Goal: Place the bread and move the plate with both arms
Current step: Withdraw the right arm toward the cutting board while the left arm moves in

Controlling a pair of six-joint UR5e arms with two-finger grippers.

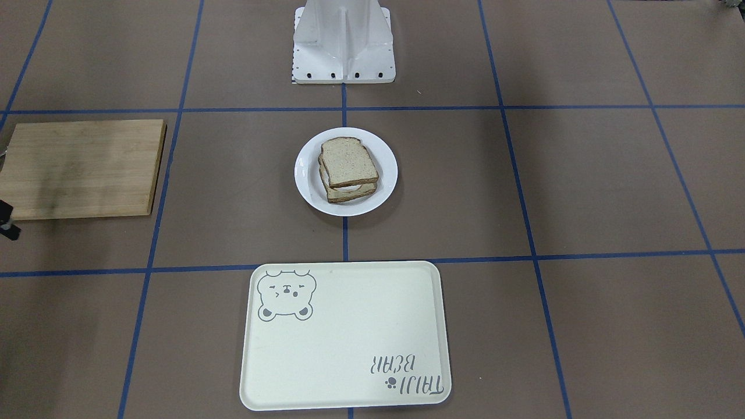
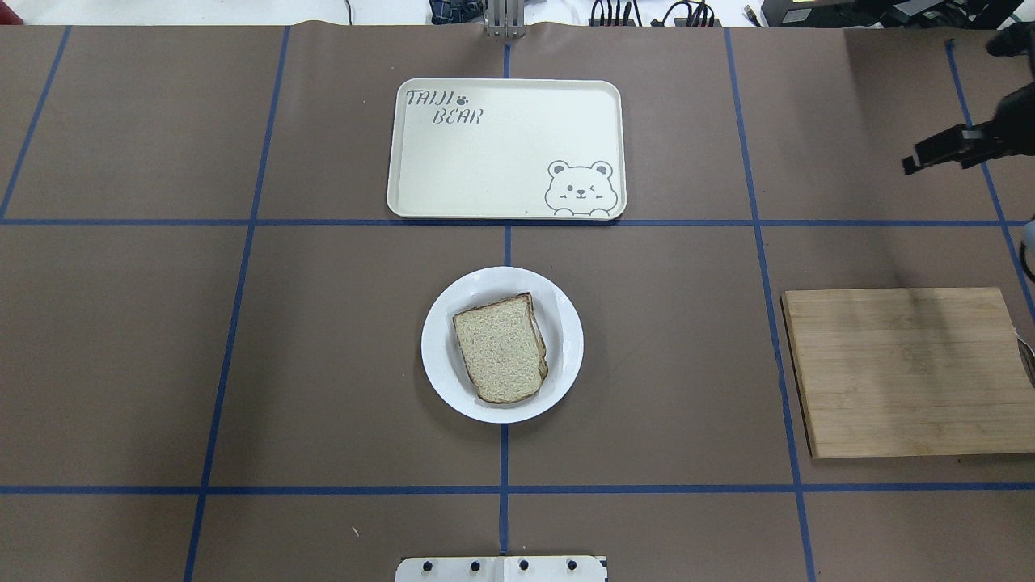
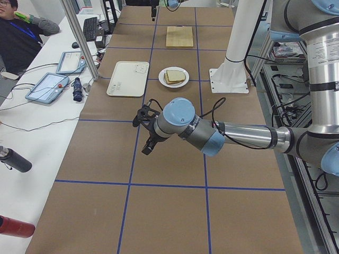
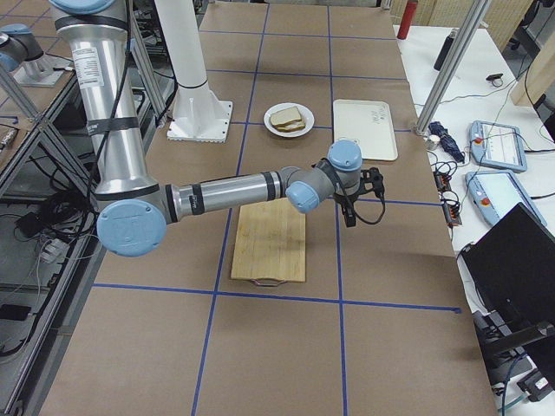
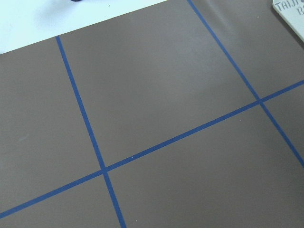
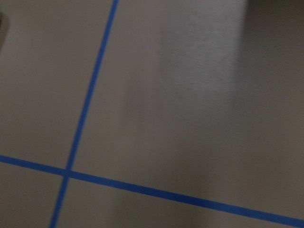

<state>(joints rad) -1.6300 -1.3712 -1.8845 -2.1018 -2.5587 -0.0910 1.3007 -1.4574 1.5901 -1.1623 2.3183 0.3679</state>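
Overhead exterior coverage is taken as the reference. At the middle of the near edge of the brown table [image 2: 323, 364], which is marked with blue tape lines, the base of the white stand [image 2: 501, 568] is seen.

Beyond it, at the table's middle, the round white plate [image 2: 437, 349] is set on a blue line. The bread [image 2: 499, 347] is laid flat on the plate, on top of a second slice [image 1: 349, 195]. A thin strip of white is visible between the two in the front-facing view.

Toward the right edge, level with the plate and well apart from it, a bamboo cutting board [image 2: 906, 372] is placed.

Farther off, near the middle of the far edge, the cream bear tray [image 2: 485, 162] is found, just beyond the plate but not touching it.

Toward the far right corner, the right gripper [image 2: 918, 159] is held above the table, past the cutting board. Its fingers are wide apart.

The left gripper [image 3: 146, 148] is shown only from the table's left end, hanging above bare table toward the left edge, well apart from the plate. Its fingers are wide apart. Nothing is held by either gripper.
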